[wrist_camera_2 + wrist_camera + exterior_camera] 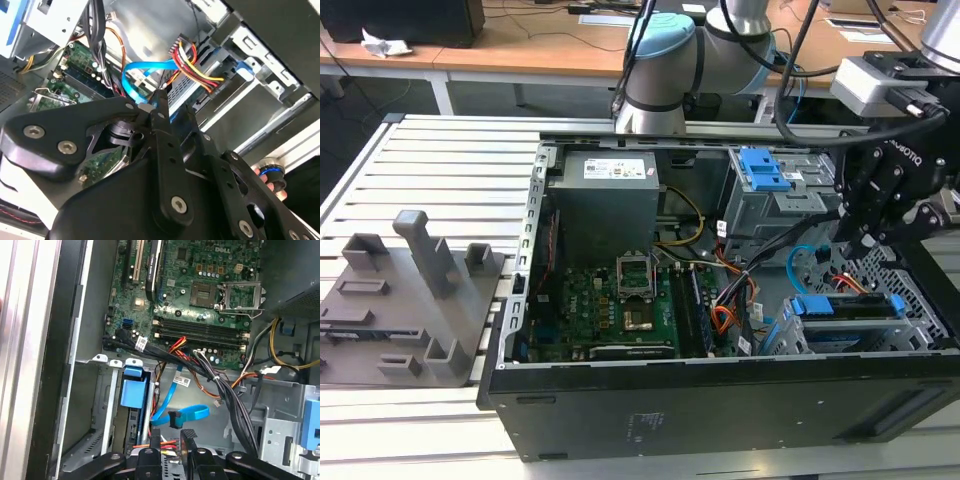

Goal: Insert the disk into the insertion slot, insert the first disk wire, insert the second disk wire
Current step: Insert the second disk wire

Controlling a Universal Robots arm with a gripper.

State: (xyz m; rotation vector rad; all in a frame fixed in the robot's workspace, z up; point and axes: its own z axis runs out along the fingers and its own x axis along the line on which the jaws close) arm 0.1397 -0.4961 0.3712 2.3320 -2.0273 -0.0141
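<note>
Inside the case (670,410), by the slot (102,400): my pincer (171,434) hangs with fingers (189,440) slightly parted, gripping nothing.
Disk (134,392): seated in the slot, blue carrier end showing, just beside my fingertips.
Blue cable (190,413): looped just ahead of my pincer, its black plug (174,419) nearest my fingertips.
Red-yellow wires (169,444): seen through the gap between my fingers; perhaps touching them, I cannot tell.
Motherboard (200,315): well beyond my pincer.

The disk (134,392) — blue-framed — sits inside the grey insertion slot (106,405).
</note>
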